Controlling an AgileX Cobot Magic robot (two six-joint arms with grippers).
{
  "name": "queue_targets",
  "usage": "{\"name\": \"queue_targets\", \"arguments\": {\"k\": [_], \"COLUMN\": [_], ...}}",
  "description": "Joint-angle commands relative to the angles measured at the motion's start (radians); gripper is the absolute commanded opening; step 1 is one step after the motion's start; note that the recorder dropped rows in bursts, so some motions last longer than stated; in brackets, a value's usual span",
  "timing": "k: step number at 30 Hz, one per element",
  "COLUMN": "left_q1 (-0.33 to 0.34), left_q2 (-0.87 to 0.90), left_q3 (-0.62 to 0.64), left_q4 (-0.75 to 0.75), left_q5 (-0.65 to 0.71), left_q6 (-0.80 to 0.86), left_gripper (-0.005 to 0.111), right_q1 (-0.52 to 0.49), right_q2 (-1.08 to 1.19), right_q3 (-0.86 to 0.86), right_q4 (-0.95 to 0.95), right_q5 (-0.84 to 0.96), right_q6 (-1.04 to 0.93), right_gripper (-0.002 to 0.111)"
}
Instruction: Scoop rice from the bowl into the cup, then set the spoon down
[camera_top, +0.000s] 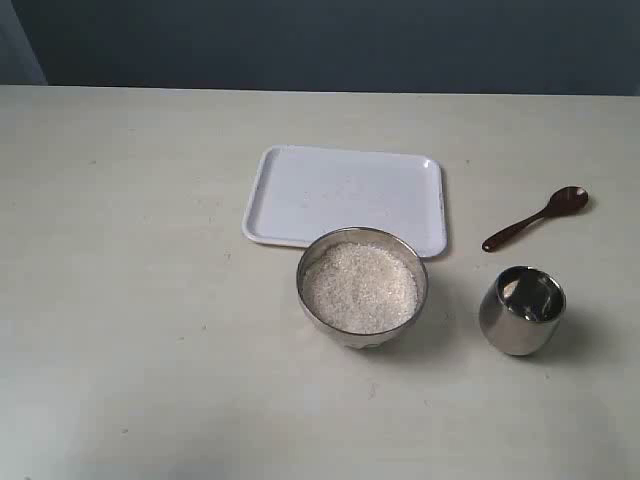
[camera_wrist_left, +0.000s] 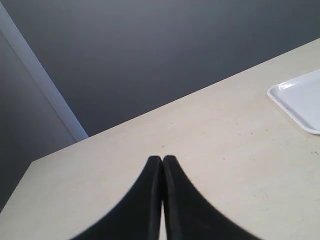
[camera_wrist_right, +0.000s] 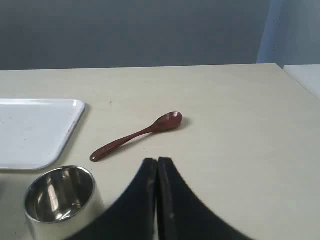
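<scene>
A steel bowl stands at the table's middle, filled with white rice. To its right stands the small steel cup, also seen in the right wrist view with nothing visible inside. The dark reddish-brown wooden spoon lies flat on the table behind the cup. My right gripper is shut and holds nothing, beside the cup and short of the spoon. My left gripper is shut and holds nothing, over bare table. Neither gripper shows in the exterior view.
A white rectangular tray lies behind the bowl; its corner shows in the left wrist view and its edge in the right wrist view. A dark wall runs behind the table's far edge.
</scene>
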Motion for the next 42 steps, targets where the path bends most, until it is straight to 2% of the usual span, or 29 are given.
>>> {"name": "queue_targets", "arguments": {"k": [1,8,11,13,18,20,30,33,36,38,42], "left_q1": [-0.001,-0.001,-0.001,-0.001,-0.001,-0.001,-0.001,-0.001,-0.001,-0.001,-0.001], "left_q2": [-0.005,-0.005,-0.005,-0.005,-0.005,-0.005,-0.005,-0.005,-0.005,-0.005,-0.005], "left_q3": [-0.005,-0.005,-0.005,-0.005,-0.005,-0.005,-0.005,-0.005,-0.005,-0.005,-0.005], "left_q4": [-0.001,-0.001,-0.001,-0.001,-0.001,-0.001,-0.001,-0.001,-0.001,-0.001,-0.001], "left_q5": [-0.006,-0.006,-0.006,-0.006,-0.006,-0.006,-0.006,-0.006,-0.006,-0.006,-0.006], "left_q6": [-0.005,-0.005,-0.005,-0.005,-0.005,-0.005,-0.005,-0.005,-0.005,-0.005,-0.005], "left_gripper": [0.000,0.000,0.000,0.000,0.000,0.000,0.000,0.000,0.000,0.000,0.000], "right_q1": [-0.002,-0.002,-0.002,-0.002,-0.002,-0.002,-0.002,-0.002,-0.002,-0.002,-0.002], "right_q2": [-0.005,-0.005,-0.005,-0.005,-0.005,-0.005,-0.005,-0.005,0.026,0.139,0.504], "right_q3": [0.004,0.004,0.004,0.004,0.004,0.004,0.004,-0.026,-0.173,-0.312,-0.591], "right_q4": [0.000,0.000,0.029,0.182,0.768,0.842,0.810,0.729,0.568,0.471,0.286], "right_q5": [-0.014,-0.018,-0.081,-0.144,-0.313,-0.314,-0.348,-0.316,-0.208,-0.132,0.043], "right_q6": [-0.002,-0.002,-0.002,-0.002,0.012,0.012,0.014,0.002,-0.009,-0.009,0.034], "right_gripper": [0.001,0.001,0.001,0.001,0.001,0.001,0.001,0.001,0.000,-0.001,-0.001]}}
